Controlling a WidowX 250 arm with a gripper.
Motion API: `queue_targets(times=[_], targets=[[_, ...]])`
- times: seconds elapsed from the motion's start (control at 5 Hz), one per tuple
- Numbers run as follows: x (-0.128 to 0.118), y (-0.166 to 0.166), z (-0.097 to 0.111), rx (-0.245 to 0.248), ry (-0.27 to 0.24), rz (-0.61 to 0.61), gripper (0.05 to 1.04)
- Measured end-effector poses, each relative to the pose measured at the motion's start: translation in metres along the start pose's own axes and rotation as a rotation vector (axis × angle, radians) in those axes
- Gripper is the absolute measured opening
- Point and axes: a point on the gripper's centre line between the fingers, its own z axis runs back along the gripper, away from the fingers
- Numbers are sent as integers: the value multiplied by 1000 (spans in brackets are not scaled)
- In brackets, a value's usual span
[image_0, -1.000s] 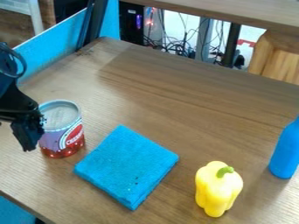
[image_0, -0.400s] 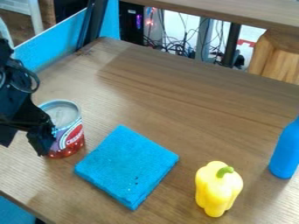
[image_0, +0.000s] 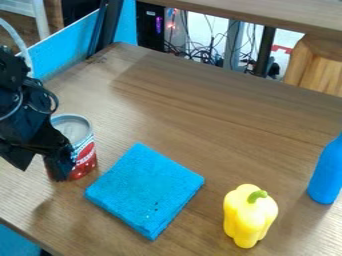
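Containers: one can (image_0: 85, 156), red lower down, upright on the left of the wooden table (image_0: 194, 110); pale top inside a rim, contents can't be made out. One blue bottle (image_0: 327, 172), upright, cut by the right edge; contents hidden. Arm (image_0: 20, 100): black, in from the left edge, angled down toward the table. Gripper (image_0: 62, 175) low, pointing down, in front of the can's left side; touching or apart, can't say. How far open, and whether it has hold of anything: can't tell. Count: one can, one bottle, one blue cloth (image_0: 145, 190) right of the can, one yellow pepper (image_0: 248, 220) between cloth and bottle
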Motion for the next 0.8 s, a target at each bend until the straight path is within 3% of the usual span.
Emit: queue_targets(times=[0.4, 0.8], targets=[[41, -2, -14, 63, -60, -32, 1000], [87, -14, -22, 48, -102, -31, 1000]])
